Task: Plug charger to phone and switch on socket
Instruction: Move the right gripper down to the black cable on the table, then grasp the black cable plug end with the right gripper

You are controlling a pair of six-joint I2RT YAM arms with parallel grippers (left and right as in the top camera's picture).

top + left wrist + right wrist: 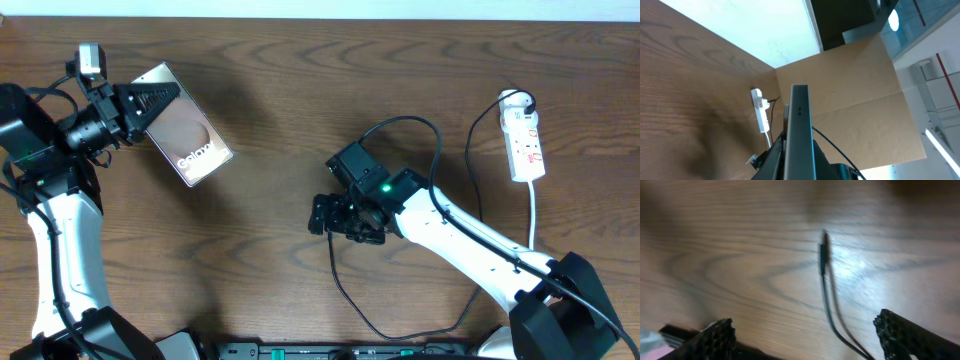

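Note:
My left gripper (pixel 150 103) is shut on the phone (pixel 188 130), holding it by one end at the table's far left, with the brownish "Galaxy" screen facing up. In the left wrist view the phone (pixel 800 120) shows edge-on between the jaws (pixel 799 172). The charger, a thin black cable (pixel 345 295), loops over the front of the table. Its plug tip (pixel 824 242) lies on the wood ahead of my right gripper (pixel 810 340), which is open and empty just above it. The right gripper (pixel 325 215) is at mid-table. The socket, a white power strip (pixel 525 135), lies at the far right.
The power strip also shows in the left wrist view (pixel 760 111), far off, near a brown cardboard wall (pixel 850 90). Its white cord (pixel 534 215) runs toward the front. A thicker black arm cable (pixel 420 125) arcs over the right arm.

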